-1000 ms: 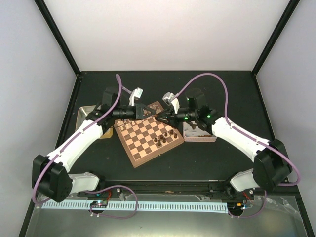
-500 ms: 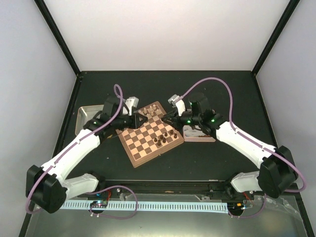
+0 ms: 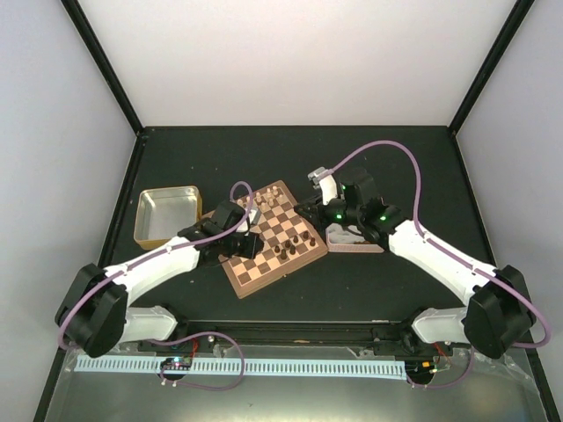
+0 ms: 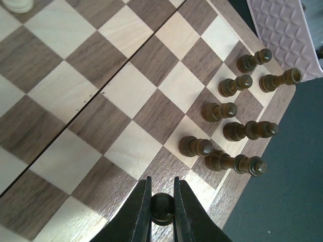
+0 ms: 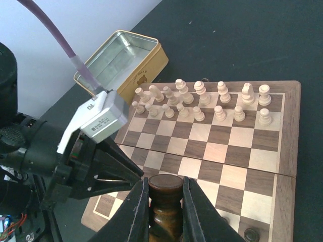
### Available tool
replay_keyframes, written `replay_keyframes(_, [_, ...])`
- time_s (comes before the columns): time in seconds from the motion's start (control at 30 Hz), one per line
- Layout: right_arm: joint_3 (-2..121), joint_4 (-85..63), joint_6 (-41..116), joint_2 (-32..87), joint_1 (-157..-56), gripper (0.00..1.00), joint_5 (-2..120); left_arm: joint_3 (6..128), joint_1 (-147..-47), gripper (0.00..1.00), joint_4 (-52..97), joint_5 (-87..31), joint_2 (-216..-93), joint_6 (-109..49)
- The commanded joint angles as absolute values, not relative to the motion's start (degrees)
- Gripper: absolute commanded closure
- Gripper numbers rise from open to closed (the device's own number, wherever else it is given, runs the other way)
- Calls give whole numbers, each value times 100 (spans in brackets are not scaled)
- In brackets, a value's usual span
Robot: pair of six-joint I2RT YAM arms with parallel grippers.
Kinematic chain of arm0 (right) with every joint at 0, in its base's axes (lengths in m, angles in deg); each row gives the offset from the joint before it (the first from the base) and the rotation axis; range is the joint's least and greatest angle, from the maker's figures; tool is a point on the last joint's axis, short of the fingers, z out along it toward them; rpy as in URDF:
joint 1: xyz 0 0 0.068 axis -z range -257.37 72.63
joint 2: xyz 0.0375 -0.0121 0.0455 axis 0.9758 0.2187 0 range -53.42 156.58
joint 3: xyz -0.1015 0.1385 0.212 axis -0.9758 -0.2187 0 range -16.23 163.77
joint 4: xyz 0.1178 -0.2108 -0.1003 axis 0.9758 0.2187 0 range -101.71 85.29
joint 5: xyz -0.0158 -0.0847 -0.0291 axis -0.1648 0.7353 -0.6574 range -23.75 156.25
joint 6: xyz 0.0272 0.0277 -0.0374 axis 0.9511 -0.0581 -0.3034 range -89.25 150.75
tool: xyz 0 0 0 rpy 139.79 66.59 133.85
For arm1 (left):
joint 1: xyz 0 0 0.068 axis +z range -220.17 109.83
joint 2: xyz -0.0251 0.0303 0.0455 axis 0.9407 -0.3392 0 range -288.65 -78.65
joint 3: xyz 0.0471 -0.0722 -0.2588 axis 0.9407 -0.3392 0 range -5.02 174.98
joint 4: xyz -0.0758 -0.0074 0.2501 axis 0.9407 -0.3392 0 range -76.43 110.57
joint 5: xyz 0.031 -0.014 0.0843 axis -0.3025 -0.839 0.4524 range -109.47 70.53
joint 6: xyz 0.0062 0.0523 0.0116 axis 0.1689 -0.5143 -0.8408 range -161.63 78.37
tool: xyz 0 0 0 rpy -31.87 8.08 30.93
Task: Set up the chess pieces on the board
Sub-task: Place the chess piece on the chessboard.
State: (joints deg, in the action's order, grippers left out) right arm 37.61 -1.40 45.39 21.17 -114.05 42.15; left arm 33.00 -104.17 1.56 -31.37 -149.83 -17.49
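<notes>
Where the left gripper (image 4: pixel 162 199) narrows, it pinches a dark round-headed chessman (image 4: pixel 162 209), seen end-on, over a square by the rim of the board (image 3: pixel 257 272). The right gripper (image 5: pixel 165 187) clamps a dark turned chessman (image 5: pixel 164 204), its long axis along the fingers. The chequered wooden board lies askew mid-desk, one corner toward the near edge. Cream chessmen (image 5: pixel 202 101) fill two rows on its far-left side, and dark chessmen (image 4: pixel 237 116) cluster on its right. A gold-sided tin (image 3: pixel 167 215) sits toward the left edge. A pinkish tin (image 3: pixel 361 248) lies just beside the board's right corner.
</notes>
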Motion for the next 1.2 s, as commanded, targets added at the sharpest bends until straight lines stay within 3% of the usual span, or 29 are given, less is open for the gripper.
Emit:
replay_keyframes(0.0, [3762,-49,4722,1912,-11428,87,4366,3230,-10483,96,836,-3527,-15165,-2042])
replay_keyframes(0.43, [3494,29,5035,1252,-11430,87,4673,3067,-10505,94,1252,-3758,-15735,-1957])
replay_keyframes(0.63, [3545,115,5003,1263,-11434,87,4709,2988,-10529,85,1268,-3599,-15786,-1967])
replay_keyframes(1.17, [3597,178,4986,1344,-11430,87,4709,3038,-10616,76,1107,-3493,-15642,-2002])
